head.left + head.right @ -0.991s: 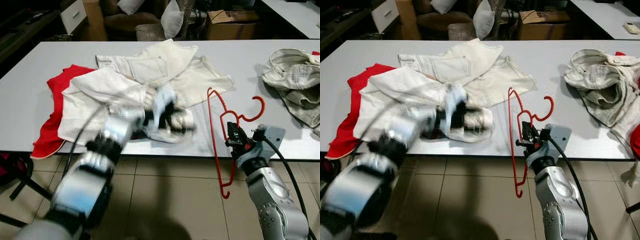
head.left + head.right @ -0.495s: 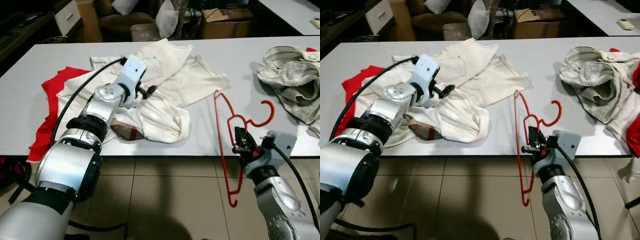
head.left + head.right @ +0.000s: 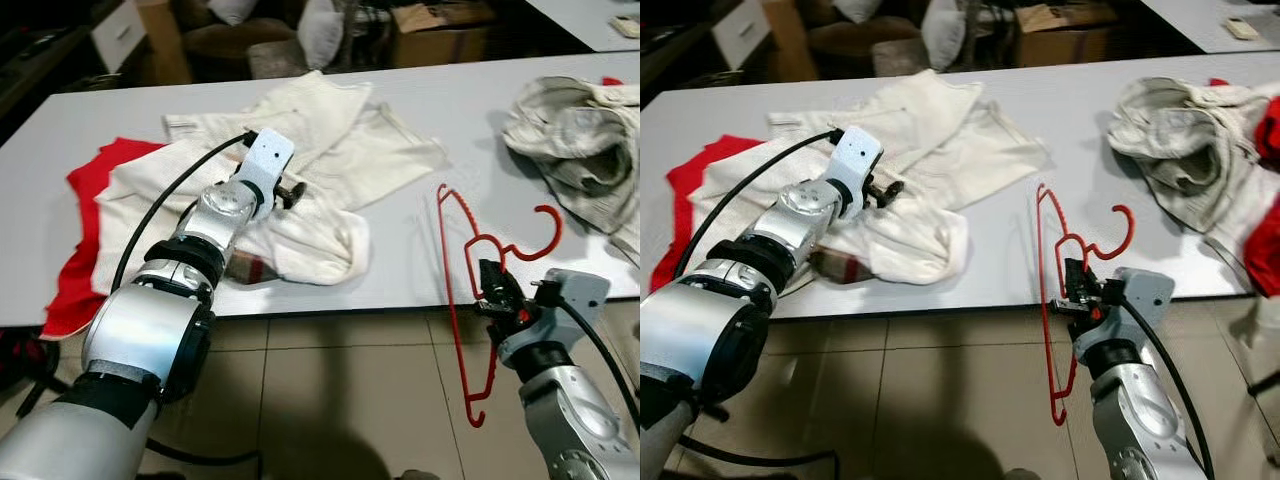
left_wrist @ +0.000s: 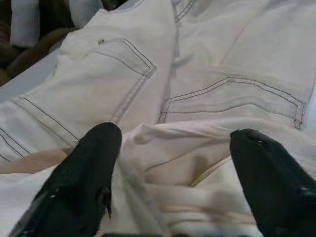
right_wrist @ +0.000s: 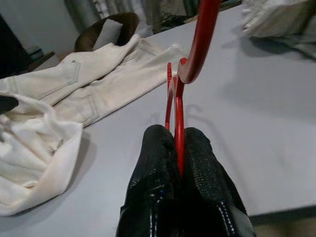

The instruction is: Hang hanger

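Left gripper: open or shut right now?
Open. In the left wrist view the two black fingers stand wide apart over the white clothes, with nothing pinched between them. The left gripper sits above the pile.

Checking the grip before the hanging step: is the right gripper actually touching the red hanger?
Touching. In the right wrist view the right gripper has both black fingers pressed shut against the red hanger, with no gap on either side.

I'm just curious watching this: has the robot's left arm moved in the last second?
Yes. The left gripper was near the table's front edge over the white clothes; it has reached forward, farther from that edge, jaws open above the cream trousers.
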`<state>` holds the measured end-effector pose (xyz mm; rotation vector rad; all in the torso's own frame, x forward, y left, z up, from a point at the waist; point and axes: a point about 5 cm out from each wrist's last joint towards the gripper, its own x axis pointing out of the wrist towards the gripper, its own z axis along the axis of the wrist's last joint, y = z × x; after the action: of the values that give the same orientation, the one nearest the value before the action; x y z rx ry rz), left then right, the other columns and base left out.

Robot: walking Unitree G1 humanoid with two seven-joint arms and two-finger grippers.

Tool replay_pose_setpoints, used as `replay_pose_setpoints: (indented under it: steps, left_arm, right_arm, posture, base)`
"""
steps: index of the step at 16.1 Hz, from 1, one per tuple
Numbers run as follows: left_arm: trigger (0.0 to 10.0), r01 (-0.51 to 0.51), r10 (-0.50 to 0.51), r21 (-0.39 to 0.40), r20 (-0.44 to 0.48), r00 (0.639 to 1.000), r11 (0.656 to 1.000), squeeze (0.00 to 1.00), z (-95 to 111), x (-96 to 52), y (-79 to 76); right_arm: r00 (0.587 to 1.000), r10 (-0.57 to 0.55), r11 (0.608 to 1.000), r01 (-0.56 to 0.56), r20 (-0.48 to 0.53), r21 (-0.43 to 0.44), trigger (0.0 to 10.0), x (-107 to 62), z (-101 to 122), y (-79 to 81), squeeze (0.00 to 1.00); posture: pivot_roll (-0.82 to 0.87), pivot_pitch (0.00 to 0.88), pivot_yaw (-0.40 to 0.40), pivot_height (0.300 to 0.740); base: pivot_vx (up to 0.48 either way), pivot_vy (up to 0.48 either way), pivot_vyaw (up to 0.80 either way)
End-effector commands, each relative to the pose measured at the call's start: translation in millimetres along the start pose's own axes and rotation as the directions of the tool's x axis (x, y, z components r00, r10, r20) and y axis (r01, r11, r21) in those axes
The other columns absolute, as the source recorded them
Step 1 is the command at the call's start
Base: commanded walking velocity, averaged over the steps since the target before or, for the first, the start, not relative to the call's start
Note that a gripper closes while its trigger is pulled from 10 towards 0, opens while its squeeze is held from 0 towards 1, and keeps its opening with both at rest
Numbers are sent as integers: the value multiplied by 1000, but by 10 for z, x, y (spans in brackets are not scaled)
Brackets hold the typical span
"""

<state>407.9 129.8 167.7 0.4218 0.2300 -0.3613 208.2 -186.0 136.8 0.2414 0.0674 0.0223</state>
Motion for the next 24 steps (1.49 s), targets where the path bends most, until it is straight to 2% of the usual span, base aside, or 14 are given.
replay_pose_setpoints:
  steps: [1,3,4,8,9,10,11,14,15,16,17,18,19,24]
  left_arm:
    - [1176,-45,45,-16,-50,998,999,0,-127,-24,48]
    - [667,-70,69,-6,-62,996,998,0,-159,-31,65]
    - [0,-86,86,-5,-69,994,996,0,-176,-37,81]
    - [0,-190,195,61,-109,975,980,0,-267,-90,232]
    - [6471,-202,210,77,-117,971,976,0,-302,-105,257]
    - [8706,-203,211,76,-119,970,976,0,-313,-109,261]
    - [10000,-205,212,70,-123,969,976,0,-327,-112,259]
    - [10000,-178,176,1,-153,972,984,0,-405,-112,204]
    - [8549,-175,168,-24,-166,972,984,0,-434,-111,181]
    - [7804,-176,168,-32,-168,971,984,0,-442,-112,177]
    - [2510,-190,178,-49,-176,968,981,0,-467,-120,185]
    - [706,-192,181,-51,-179,967,980,0,-472,-122,188]
    - [0,-193,181,-52,-181,967,980,0,-476,-124,191]
    - [0,-200,185,-77,-174,967,977,0,-467,-124,200]
  right_arm:
    - [1000,-4,1000,4,-4,2,10000,-33,22,9,0]
    - [1000,-6,1000,6,-4,-2,10000,-41,31,7,0]
    - [1000,-8,1000,8,-5,-4,10000,-47,39,6,0]
    - [1000,-8,1000,8,-6,-12,10000,-48,62,0,0]
    - [1000,-4,1000,3,-6,-14,10000,-41,64,5,0]
    - [1000,-2,1000,2,-6,-14,10000,-39,65,9,0]
    - [1000,1,1000,-1,-7,-15,10000,-33,68,9,0]
    - [1000,9,1000,-9,-8,-18,10000,-25,78,25,0]
    - [1000,10,1000,-11,-6,-20,10000,-24,87,22,0]
    - [1000,11,1000,-11,-6,-20,10000,-24,89,22,0]
    - [1000,13,1000,-13,-7,-22,10000,-26,90,24,0]
    - [1000,14,1000,-14,-7,-24,10000,-23,91,21,0]
    - [1000,14,1000,-14,-8,-25,10000,-21,92,20,0]
    - [1000,20,999,-21,-6,-29,10000,-1,100,26,0]
  posture:
    - [-370,59,129,740]
    - [-379,60,130,740]
    - [-380,59,130,740]
    - [-387,53,129,740]
    - [-387,50,126,740]
    - [-387,50,126,740]
    - [-388,48,124,740]
    - [-394,47,122,740]
    - [-401,46,121,740]
    - [-402,46,121,740]
    - [-406,45,121,740]
    - [-406,44,120,740]
    - [-407,43,120,740]
    - [-407,37,121,740]
  base:
    - [0,0,0]
    - [0,0,0]
    - [0,0,0]
    - [0,0,0]
    - [0,0,0]
    - [0,0,0]
    - [0,0,0]
    - [0,0,0]
    - [0,0,0]
    - [0,0,0]
    - [0,0,0]
    - [0,0,0]
    - [0,0,0]
    - [0,0,0]
